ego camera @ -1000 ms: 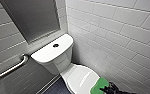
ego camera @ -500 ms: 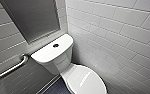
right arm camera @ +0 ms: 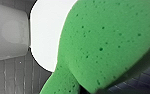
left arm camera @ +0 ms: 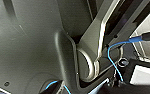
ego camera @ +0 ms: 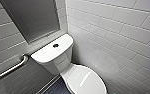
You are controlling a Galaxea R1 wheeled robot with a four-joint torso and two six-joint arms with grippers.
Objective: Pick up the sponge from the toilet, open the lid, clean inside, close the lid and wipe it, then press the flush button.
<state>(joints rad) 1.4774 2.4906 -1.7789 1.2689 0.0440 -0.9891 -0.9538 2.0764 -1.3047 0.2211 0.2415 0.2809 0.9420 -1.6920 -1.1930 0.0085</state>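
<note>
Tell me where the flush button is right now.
In the head view, the flush button sits centred on the white tank top of the toilet, left of the picture's middle, below the grey wall panel.

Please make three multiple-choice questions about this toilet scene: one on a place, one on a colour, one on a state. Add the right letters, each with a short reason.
1. Where on the toilet is the flush button?
A) centre of the tank top
B) front of the tank
C) side of the bowl

2. Which colour has the sponge?
A) yellow
B) blue
C) green

3. In which state is the lid?
A) raised against the tank
B) shut
C) taken off

Answers: 1 A, the head view shows the dark round button in the middle of the white tank top. 2 C, the right wrist view shows it bright green. 3 B, the head view shows the lid lying flat and down.
</note>
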